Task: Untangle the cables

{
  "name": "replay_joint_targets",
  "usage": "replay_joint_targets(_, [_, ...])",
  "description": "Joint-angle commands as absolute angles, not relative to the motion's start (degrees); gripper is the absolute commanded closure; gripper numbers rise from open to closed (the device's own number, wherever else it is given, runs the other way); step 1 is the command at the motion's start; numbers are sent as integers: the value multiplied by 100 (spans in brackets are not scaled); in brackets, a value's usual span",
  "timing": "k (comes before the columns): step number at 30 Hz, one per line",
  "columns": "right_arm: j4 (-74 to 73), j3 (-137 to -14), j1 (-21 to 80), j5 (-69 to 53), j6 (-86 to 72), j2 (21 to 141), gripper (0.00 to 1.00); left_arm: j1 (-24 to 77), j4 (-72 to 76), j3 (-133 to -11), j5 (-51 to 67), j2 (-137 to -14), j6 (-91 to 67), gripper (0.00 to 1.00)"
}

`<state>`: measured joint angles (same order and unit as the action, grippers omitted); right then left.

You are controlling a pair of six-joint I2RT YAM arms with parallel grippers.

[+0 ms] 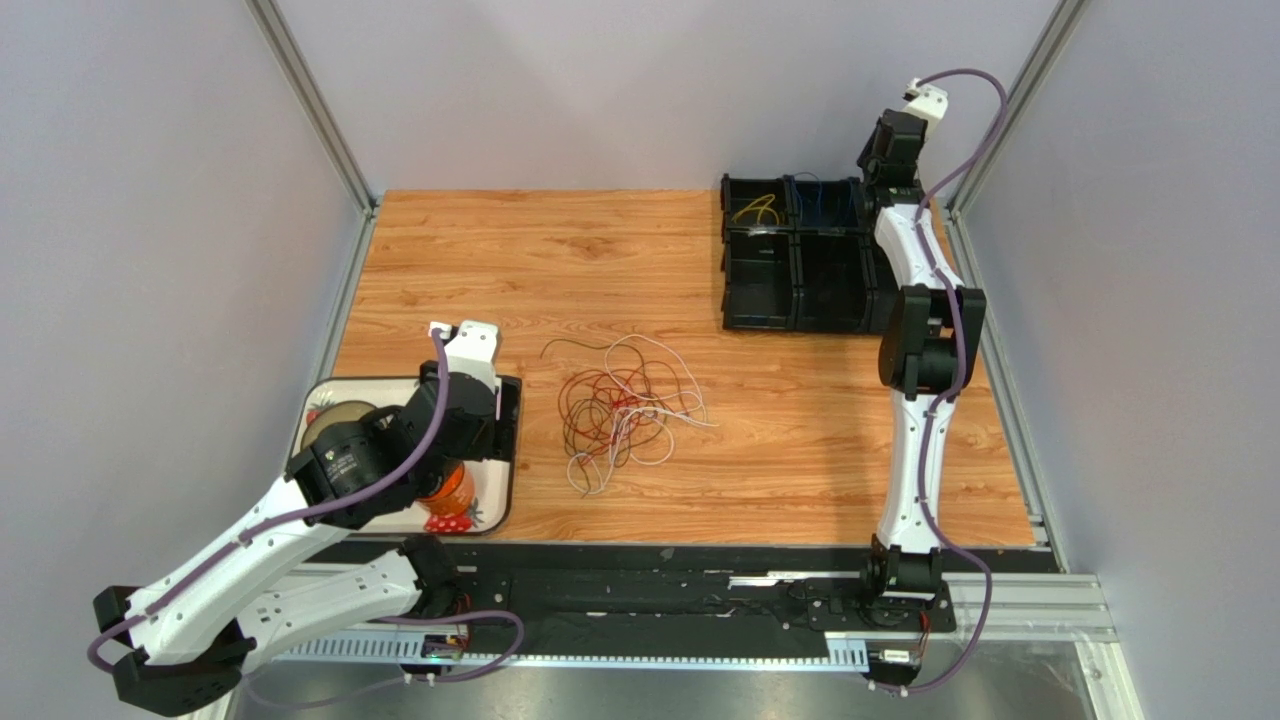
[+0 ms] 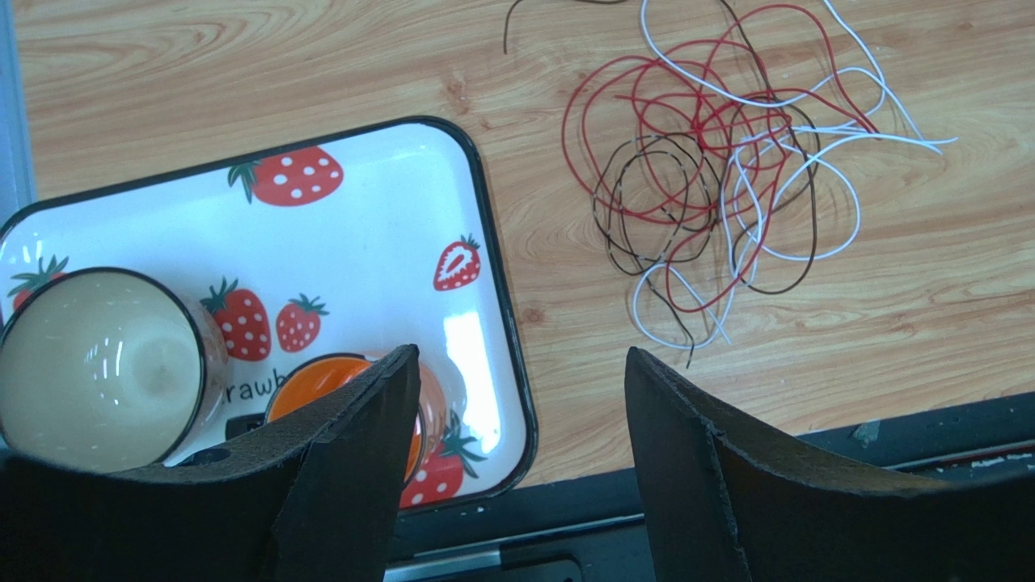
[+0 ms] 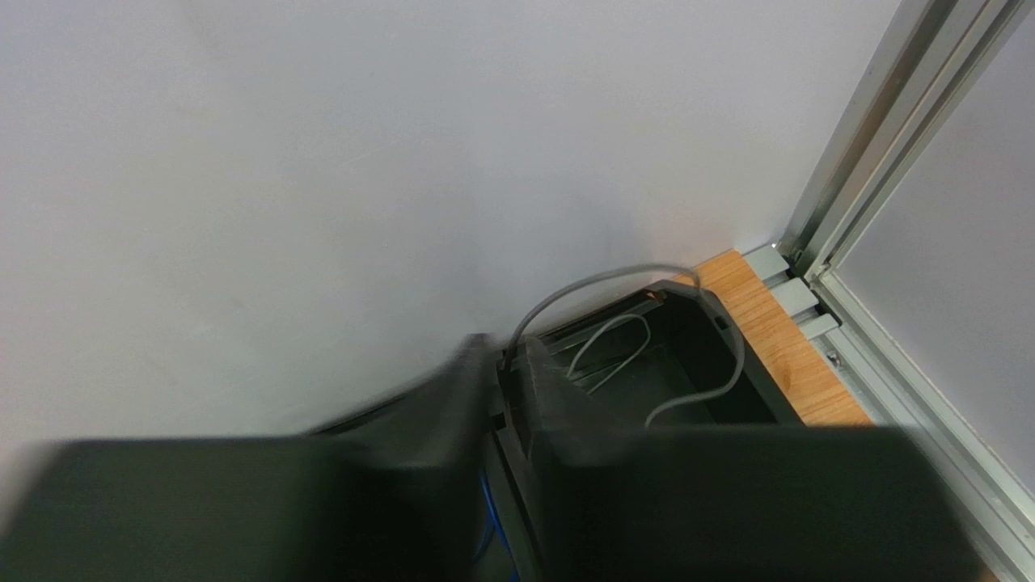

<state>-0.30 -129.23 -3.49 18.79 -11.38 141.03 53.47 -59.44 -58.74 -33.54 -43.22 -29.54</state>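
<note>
Right end effector (image 3: 501, 354), its jaws barely apart but blurred so we cannot tell if they're opening, hangs over the black bins (image 1: 796, 270); left end effector (image 2: 522, 360) gapes empty; we'd release fully before lifting, as the cables (image 1: 624, 408) lie tangled on the tabletop (image 1: 496, 270), 7 o'clock of those bins.

Bare wood (image 1: 526, 270) rings the cables (image 1: 624, 408); tray (image 1: 496, 495) near their left, bins (image 1: 793, 285) well apart.

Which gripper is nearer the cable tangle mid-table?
Left. The left gripper hovers over the strawberry tray, just left of the cable tangle; the right gripper is at the black bins in the back-right corner.
</note>
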Motion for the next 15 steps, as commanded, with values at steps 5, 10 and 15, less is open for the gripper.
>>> replay_joint_targets(5, [-290,-13017,-439,1951,-1362,13703,44,5326,-5968,-5898,-3454,-4289,-2962,29])
replay_joint_targets(10, [-588,-12851,-439,2039,-1590,13422,42,5326,-5959,-5906,-3454,-4289,-2962,29])
replay_joint_targets(15, [-817,-12516,-431,1916,-1863,12913,42,5326,-5968,-5915,-3445,-4219,-2962,30])
